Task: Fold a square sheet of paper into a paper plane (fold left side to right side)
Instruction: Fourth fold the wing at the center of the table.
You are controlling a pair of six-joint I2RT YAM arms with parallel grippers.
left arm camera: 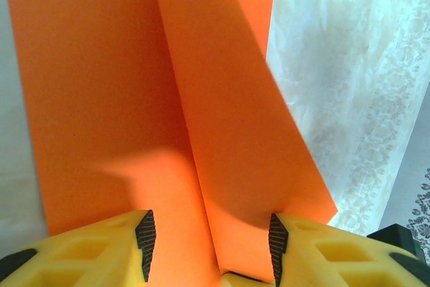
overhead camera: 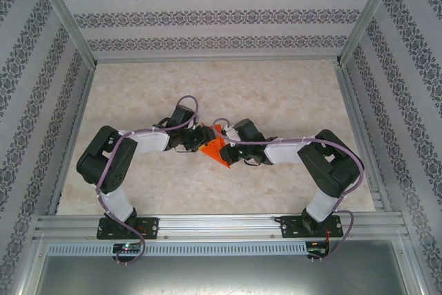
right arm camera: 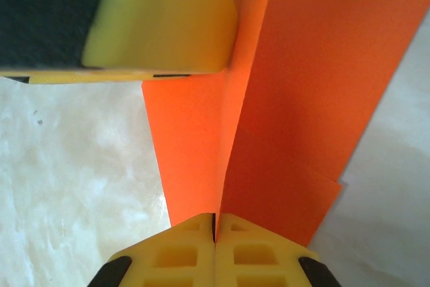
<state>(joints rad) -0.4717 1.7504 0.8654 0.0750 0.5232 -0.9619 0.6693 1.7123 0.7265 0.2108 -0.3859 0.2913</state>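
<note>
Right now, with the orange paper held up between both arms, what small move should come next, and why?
Probably close the left gripper: its jaws stand open astride the raised fold of the square sheet of paper, while the right gripper is shut on that same fold.

left tool [left arm camera: 210, 236]: jaws apart | orange paper [left arm camera: 101, 99]: raised fold between jaws

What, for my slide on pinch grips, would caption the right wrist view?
Right gripper shut on the raised crease of the orange paper, the left gripper's finger beside the fold.
</note>
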